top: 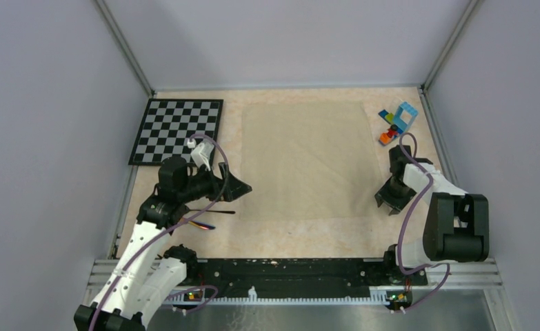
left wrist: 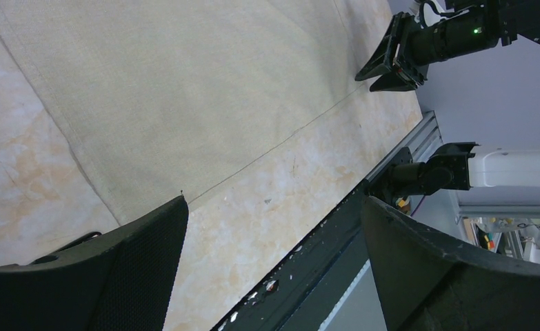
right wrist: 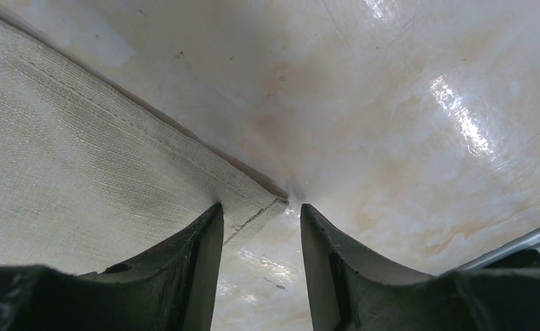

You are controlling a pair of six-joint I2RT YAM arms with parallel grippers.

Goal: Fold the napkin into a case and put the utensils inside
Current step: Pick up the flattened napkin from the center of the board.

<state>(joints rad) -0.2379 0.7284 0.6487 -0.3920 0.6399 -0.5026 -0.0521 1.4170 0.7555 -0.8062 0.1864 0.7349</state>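
From above, the napkin (top: pixel 301 158) lies flat and unfolded mid-table, between the board (top: pixel 177 129) and the bricks (top: pixel 396 124). The utensils (top: pixel 208 212) lie on the bare table (top: pixel 287 238) under the left arm, off the cloth. The left gripper (top: pixel 243 187) hovers at the napkin's near left edge, the right gripper (top: pixel 390 200) at its near right corner. In the left wrist view the jaws stand wide above the hem, touching nothing. In the right wrist view the jaws are half-narrowed with a gap between them, straddling the corner but not pinching it. The step, I judge, is the first fold: each gripper should drop low enough to catch the hem alone and close firmly. Both should then lift evenly so the crease runs straight. No case exists yet, so nothing holds the utensils.
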